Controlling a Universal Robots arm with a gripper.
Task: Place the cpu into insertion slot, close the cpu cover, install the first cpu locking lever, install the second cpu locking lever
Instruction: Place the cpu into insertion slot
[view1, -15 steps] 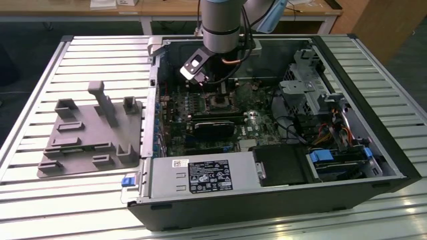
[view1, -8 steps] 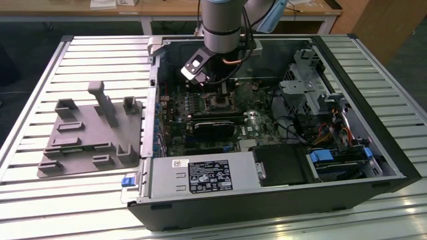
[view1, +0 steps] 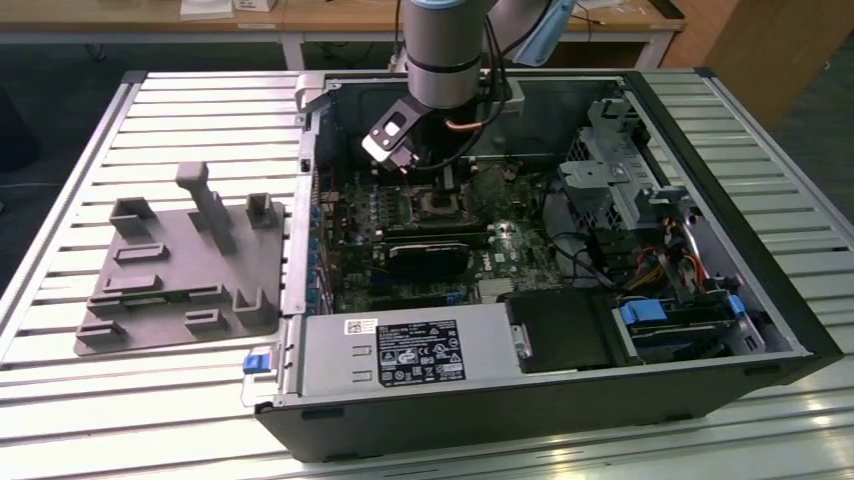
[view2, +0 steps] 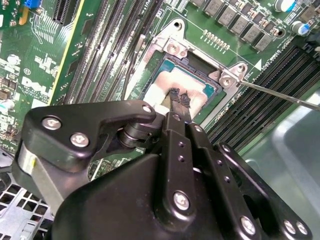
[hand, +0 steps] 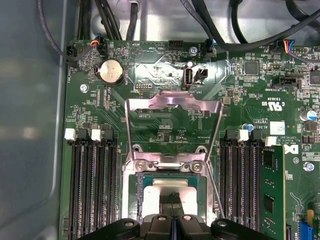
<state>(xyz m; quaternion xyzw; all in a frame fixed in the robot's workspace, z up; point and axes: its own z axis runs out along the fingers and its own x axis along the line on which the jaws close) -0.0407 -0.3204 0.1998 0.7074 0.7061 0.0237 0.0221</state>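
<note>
On the exterior view's left a grey moulded fixture (view1: 174, 270) lies on the slatted bench (view1: 80, 130); just beside it, toward the middle, an open computer case (view1: 534, 420) lies on its side, with a labelled power supply (view1: 400, 352) along its near wall. The arm (view1: 441, 40) reaches down into the case over the insertion slot (view1: 438, 203); a black card with a plain face (view1: 427, 256) sits just beside the slot, and coloured cables (view1: 667, 262) crowd the exterior view's right.

In both wrist views the cpu (view2: 157, 92) (hand: 150, 195) lies flat inside the slot, silver top up; the gripper (view2: 177, 96) (hand: 172, 197) has its fingers pressed together, tips at the middle of the cpu's top, though touching or just above I cannot tell. In the first wrist view the cpu cover (hand: 172, 103) stands flipped open, hinged at the slot's edge, with green board showing through its cut-out; in the second wrist view a thin lever rod (view2: 280, 94) runs out from the slot's corner across the memory slots (view2: 265, 107).
</note>
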